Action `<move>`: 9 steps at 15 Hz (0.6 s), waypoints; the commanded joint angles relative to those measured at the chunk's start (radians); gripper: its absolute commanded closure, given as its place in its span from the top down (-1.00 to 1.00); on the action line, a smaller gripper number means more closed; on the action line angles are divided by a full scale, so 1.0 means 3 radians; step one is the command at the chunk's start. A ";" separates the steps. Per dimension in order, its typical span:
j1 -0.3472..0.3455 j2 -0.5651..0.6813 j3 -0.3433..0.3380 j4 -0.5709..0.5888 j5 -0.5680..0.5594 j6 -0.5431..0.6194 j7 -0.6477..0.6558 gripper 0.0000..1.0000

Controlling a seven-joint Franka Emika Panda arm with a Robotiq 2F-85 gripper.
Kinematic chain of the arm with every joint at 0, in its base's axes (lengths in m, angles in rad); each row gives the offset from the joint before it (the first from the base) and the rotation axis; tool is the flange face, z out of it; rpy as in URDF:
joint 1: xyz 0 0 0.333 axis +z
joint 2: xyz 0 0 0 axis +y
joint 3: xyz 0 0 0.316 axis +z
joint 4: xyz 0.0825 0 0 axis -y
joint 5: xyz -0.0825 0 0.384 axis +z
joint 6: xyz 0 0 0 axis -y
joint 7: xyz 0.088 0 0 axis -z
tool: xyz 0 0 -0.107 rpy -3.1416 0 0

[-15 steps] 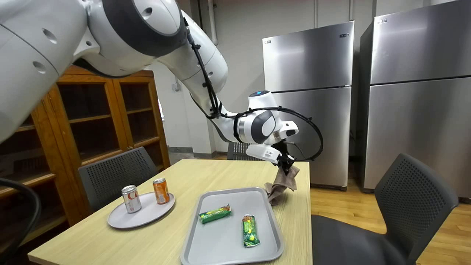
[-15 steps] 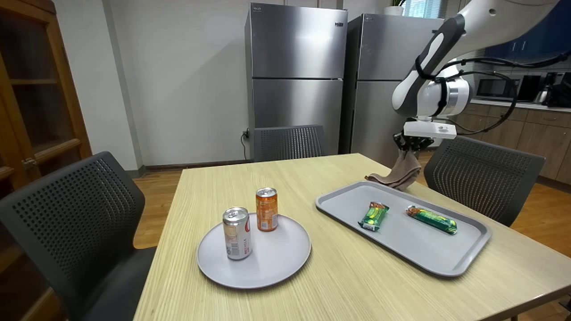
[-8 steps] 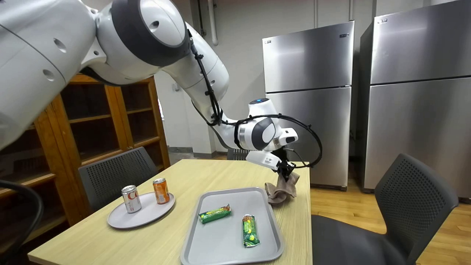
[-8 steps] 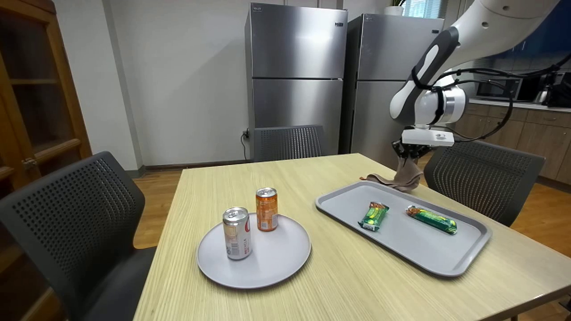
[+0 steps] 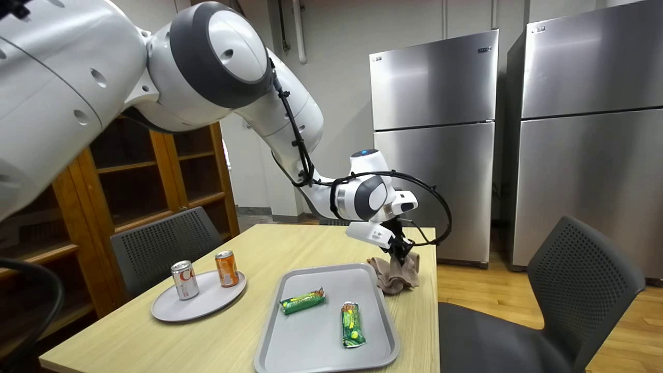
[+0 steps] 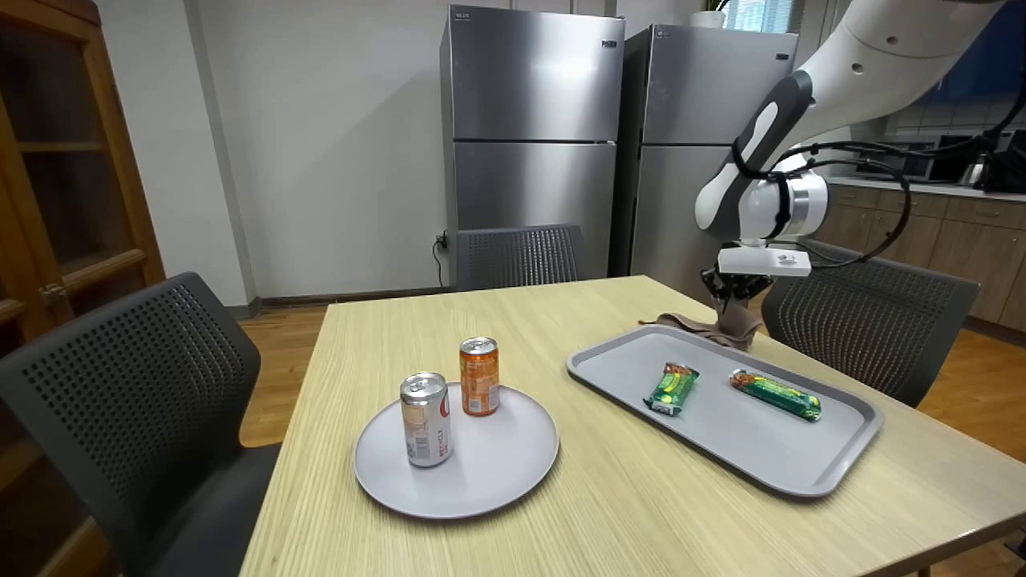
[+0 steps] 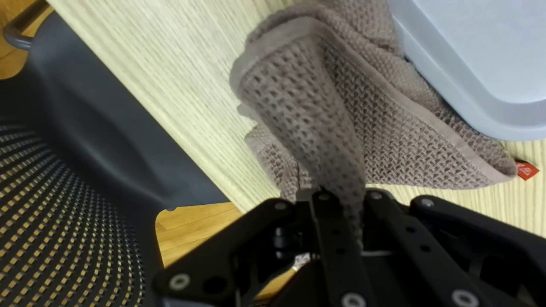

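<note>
Taupe waffle-weave cloth [image 7: 305, 111] is what I've got in the grip: my black two-finger gripper [image 7: 349, 202] is clamped tight, pinching a bunched-up fold of it, which shows nicely from the wrist view. Everything below that fold is slumped on the pale wood-grain table [image 6: 625, 521], crumpled and doubled over itself, close to the table's edge. One side of the cloth is right beside a grey rectangular tray [image 5: 311, 336] with rounded corners, and from the wrist view they look like they're touching. Small red tag [image 7: 527, 169] pokes out at one end of the fabric.

On the tray I can see two snack bars [image 6: 672, 389] in shiny green wrappers, lying flat and apart from each other. Well away from my gripper there's a round light-grey plate [image 6: 497, 481], with a silver soda can [image 6: 426, 421] and an orange soda can [image 6: 479, 377] both standing upright on it. Dark grey chair [image 5: 582, 280] with a perforated back is parked by the table edge near the cloth, and two stainless-steel fridges [image 5: 466, 171] stand in the background.
</note>
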State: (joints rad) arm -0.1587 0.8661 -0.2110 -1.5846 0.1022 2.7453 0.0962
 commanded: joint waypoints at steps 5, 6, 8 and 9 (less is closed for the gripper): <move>0.0040 0.0085 -0.0031 0.0185 -0.0101 -0.0190 0.0134 0.25; 0.0035 0.0070 -0.0021 0.0177 -0.0097 -0.0183 0.0123 0.42; 0.0029 0.0039 -0.0003 0.0161 -0.0090 -0.0166 0.0104 0.68; 0.0025 0.0020 0.0008 0.0152 -0.0087 -0.0155 0.0090 0.85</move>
State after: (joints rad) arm -0.1542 0.8816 -0.2109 -1.5597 0.0986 2.7301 0.0976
